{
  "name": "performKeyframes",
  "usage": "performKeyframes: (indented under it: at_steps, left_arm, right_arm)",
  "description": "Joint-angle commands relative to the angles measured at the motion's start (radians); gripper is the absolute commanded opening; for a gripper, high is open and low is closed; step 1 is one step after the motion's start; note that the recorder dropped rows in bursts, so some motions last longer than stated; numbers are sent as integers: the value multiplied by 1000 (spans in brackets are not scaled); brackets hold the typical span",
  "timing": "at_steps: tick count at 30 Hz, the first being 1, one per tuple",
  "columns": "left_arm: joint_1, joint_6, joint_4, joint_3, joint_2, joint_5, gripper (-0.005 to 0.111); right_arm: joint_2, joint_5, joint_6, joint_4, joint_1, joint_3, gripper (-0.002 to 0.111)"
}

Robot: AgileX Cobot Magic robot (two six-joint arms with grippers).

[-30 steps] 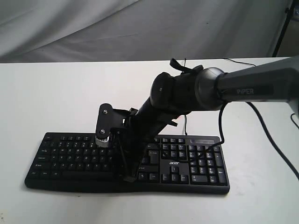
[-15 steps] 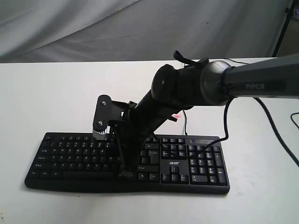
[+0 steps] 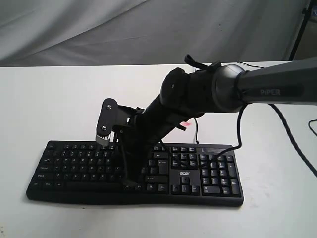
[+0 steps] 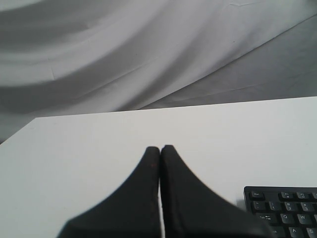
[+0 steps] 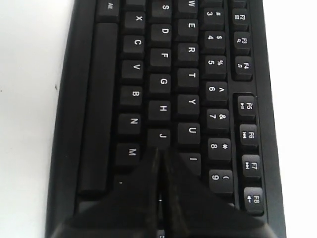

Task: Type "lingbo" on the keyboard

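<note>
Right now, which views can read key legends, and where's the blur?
Right wrist view: legends on the keyboard read clearly; the shut right gripper up close is soft. Left wrist view: left gripper blurred, keys slightly soft. Exterior view: even light, legends too small to read.

R arm [image 3: 208,94]: comes in from right side; wrist angled steeply down-left
R gripper [image 3: 130,184]: pinched closed; tip pointing down
L gripper [image 4: 159,149]: pinched closed; held approx level
</note>
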Motion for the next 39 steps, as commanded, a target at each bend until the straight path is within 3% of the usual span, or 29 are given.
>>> performKeyframes:
  at_steps: [1,15,39]
  left_arm:
    - [-4,-3,-1,5,3,-4,1]
    - [-4,-3,-1,5,3,-4,1]
    - [-4,-3,-1,5,3,-4,1]
  right_arm:
    - [-10,-44,-2,20,11,-4,0]
    - [53,-16,-13,38,11,-90,0]
    - [65,-38,29,-34,9,-90,0]
